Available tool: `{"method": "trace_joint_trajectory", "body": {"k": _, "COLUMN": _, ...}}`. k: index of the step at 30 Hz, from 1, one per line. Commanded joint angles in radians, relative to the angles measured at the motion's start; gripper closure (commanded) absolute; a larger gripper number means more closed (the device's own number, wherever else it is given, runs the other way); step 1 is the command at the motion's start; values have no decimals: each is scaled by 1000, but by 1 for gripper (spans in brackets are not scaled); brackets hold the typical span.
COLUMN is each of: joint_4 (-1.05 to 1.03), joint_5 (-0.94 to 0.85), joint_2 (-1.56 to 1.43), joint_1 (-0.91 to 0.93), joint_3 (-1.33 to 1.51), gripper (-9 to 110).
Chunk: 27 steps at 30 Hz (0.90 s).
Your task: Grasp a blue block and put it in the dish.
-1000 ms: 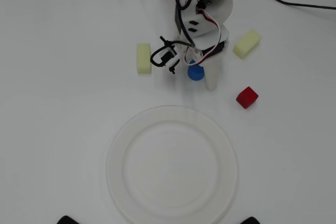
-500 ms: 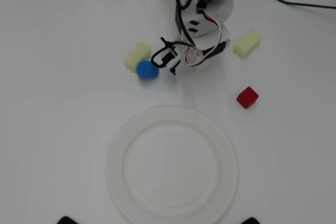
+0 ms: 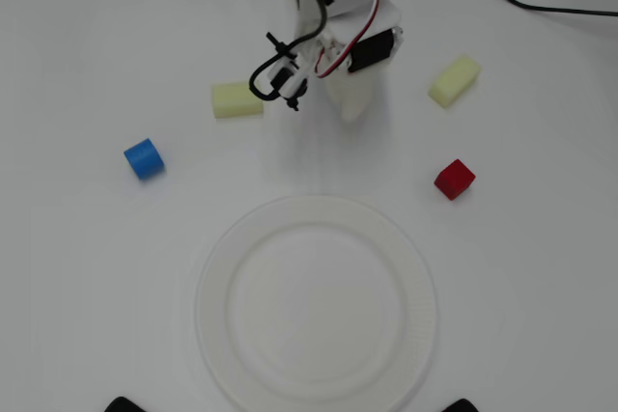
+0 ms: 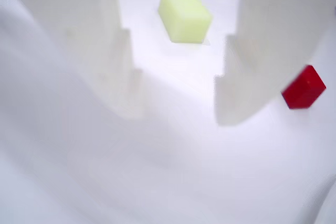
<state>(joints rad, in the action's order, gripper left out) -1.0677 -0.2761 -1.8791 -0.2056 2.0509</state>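
Overhead view: the dish (image 3: 401, 238), a big round white plate with a ribbed rim, sits low centre on the white bench (image 3: 87, 315) and has nothing in it. The blue block (image 3: 145, 158) stands alone on the bench, up and left of the dish, well apart from it and well apart from the arm. The arm (image 3: 348, 7) comes in from the top edge, white body with black and red-white cables; its tip points down toward the dish, but from here the claw fingers cannot be separated, so the opening is unreadable in this view. One pale yellow block (image 3: 237, 100) lies just left of the arm's cable loop, a second yellow block (image 3: 454, 81) lies to the right of the arm, tilted. The red cube (image 3: 454, 178) sits right of centre, just above the dish's upper right rim, not touching it. A black cable (image 3: 541, 7) runs off the top right. Wrist view: blurry, but the claw (image 4: 178, 103) shows two white fingers (image 4: 121, 66) spread wide with bare bench between them, gripping nothing. Past the fingers a yellow block (image 4: 185, 15) lies near the top, the red cube (image 4: 304, 87) peeks out at the right beside the right finger. The blue block and most of the dish do not appear here; a pale curved edge at the bottom right corner may be the dish rim, cannot tell.
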Motion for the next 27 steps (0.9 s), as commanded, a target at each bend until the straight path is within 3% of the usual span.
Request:
{"method": "trace_joint_trajectory", "body": {"k": 1, "joint_4": 0, "joint_5": -35, "joint_2": 77, "joint_1": 213, "joint_3": -143, "gripper": 83}}
{"method": "trace_joint_trajectory", "body": {"k": 5, "joint_4": -25, "joint_5": -54, "joint_2": 311, "joint_1": 442, "joint_3": -433, "gripper": 77}}
{"method": "trace_joint_trajectory", "body": {"k": 10, "joint_4": -166, "joint_5": -75, "joint_2": 591, "joint_1": 591, "joint_3": -792, "gripper": 71}}
{"method": "trace_joint_trajectory", "body": {"k": 14, "joint_4": -169, "joint_5": -137, "joint_2": 663, "joint_1": 653, "joint_3": -810, "gripper": 67}}
{"method": "trace_joint_trajectory", "body": {"k": 19, "joint_4": -172, "joint_5": -374, "joint_2": 670, "joint_1": 724, "joint_3": -746, "gripper": 60}}
{"method": "trace_joint_trajectory", "body": {"k": 27, "joint_4": -221, "joint_5": -624, "joint_2": 712, "joint_1": 834, "joint_3": -816, "gripper": 59}}
